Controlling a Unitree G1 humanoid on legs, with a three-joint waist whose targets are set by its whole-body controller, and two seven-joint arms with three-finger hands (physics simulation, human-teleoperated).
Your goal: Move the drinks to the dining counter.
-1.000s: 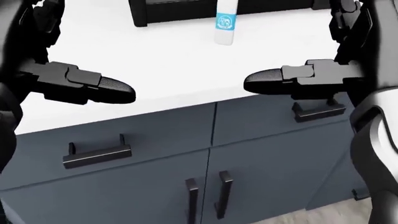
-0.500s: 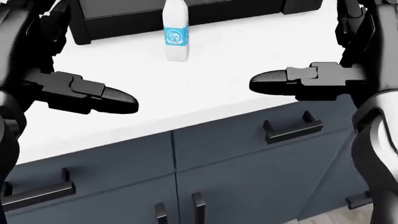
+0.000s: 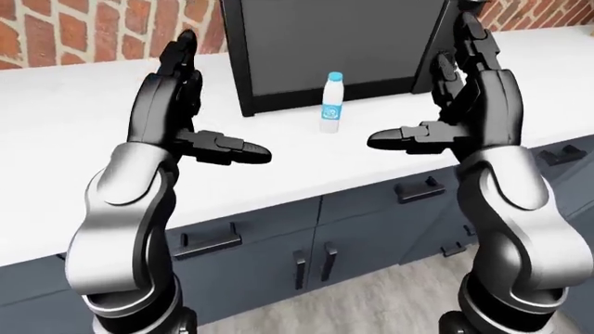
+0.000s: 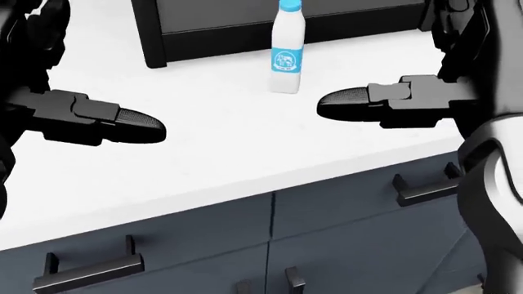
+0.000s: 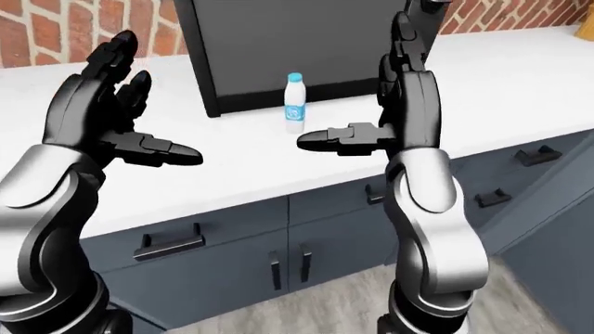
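Two hands, the left hand (image 3: 176, 104) and right hand (image 3: 464, 97), hover spread and empty over a white counter (image 3: 83, 139) backed by a brick wall (image 3: 83, 31). Beyond and between them a drink bottle (image 3: 331, 103) stands upright, just beside a dark appliance (image 3: 334, 49), perhaps a microwave. Bare countertop lies under both palms, its near edge above grey cabinets (image 3: 269, 243).

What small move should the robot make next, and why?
Probably reach the right hand toward the bottle. The bottle stands upright on the white counter by the black appliance, untouched, and both hands are open, the left hand farther away.
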